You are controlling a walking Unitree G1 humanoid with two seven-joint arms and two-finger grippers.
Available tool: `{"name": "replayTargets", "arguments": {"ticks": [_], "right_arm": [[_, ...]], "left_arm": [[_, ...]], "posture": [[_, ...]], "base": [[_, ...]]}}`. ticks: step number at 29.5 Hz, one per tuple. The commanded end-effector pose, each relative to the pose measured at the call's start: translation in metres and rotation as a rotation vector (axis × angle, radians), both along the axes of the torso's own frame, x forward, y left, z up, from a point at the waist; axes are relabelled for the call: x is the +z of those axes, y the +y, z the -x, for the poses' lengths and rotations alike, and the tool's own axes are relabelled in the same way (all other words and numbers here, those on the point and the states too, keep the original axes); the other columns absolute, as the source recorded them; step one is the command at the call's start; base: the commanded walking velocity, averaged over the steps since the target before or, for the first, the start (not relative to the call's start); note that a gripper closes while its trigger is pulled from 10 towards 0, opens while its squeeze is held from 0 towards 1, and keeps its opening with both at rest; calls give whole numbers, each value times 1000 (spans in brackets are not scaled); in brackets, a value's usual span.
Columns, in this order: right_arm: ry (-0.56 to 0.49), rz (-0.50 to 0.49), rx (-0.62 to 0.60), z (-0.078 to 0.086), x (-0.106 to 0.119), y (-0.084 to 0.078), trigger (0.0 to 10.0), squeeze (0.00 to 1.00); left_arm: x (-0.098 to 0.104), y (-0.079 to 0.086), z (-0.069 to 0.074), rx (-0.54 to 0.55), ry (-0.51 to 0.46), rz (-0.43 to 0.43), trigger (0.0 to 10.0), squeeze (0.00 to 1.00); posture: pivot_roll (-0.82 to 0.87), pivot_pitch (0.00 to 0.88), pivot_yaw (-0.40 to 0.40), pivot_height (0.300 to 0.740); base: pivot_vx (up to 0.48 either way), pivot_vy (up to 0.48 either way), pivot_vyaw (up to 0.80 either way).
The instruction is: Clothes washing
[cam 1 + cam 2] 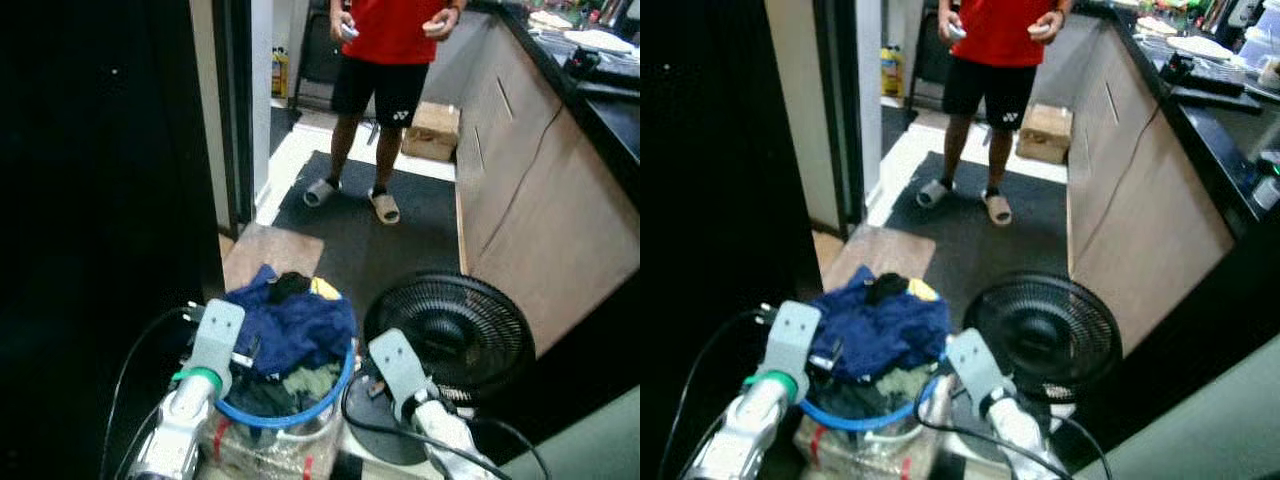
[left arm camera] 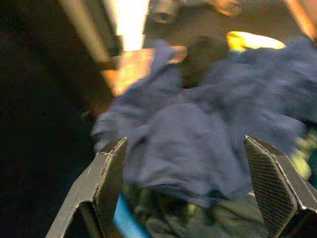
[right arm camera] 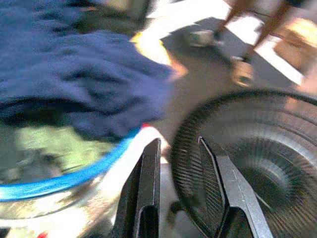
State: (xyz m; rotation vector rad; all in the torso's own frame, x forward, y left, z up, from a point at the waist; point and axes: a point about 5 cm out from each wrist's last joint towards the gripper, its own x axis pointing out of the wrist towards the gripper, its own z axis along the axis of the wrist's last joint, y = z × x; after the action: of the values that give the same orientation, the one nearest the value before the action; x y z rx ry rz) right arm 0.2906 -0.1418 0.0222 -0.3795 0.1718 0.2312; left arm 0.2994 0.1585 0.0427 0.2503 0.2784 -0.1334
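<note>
Two claws flank a blue-rimmed laundry basket (image 1: pixel 330 402) heaped with dark blue clothes (image 1: pixel 292 325). Left claw (image 2: pixel 190 186) gapes wide just beside the pile's left edge. Right claw (image 3: pixel 179 186), fingers narrowly parted, sits between the basket's right rim and a black floor fan (image 1: pixel 452 330).

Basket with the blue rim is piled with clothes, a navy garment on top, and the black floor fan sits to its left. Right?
Not quite: the floor fan sits to the right of the basket, not its left, as the left eye view shows. The rest holds: blue rim, clothes piled, navy garment on top.
</note>
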Motion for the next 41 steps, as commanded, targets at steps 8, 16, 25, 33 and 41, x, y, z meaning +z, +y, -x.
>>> {"name": "replayTargets", "arguments": {"ticks": [8, 16, 25, 33, 41], "right_arm": [[46, -38, -83, 15, -17, 0, 10000, 0], [39, -28, -77, 13, -16, -3, 10000, 0], [37, -23, -40, 10, -15, 9, 10000, 0], [46, -24, -27, 14, -19, 11, 10000, 0], [52, 11, -8, 16, -20, -1, 10000, 0]], "left_arm": [[8, 0, -13, -56, -17, -30, 10000, 0], [5, -6, -13, -56, -20, -17, 10000, 0], [-3, -1, -7, -39, -6, -24, 10000, 0], [-5, 0, -8, -31, -5, -24, 10000, 0], [-9, -14, -7, -19, -4, 17, 10000, 0]], "posture": [[54, 0, 77, 740], [51, 0, 56, 740], [76, 0, 42, 740], [69, 0, 32, 740], [44, 0, -25, 740]], "base": [[0, 0, 0], [0, 0, 0], [0, 0, 0], [0, 0, 0], [0, 0, 0]]}}
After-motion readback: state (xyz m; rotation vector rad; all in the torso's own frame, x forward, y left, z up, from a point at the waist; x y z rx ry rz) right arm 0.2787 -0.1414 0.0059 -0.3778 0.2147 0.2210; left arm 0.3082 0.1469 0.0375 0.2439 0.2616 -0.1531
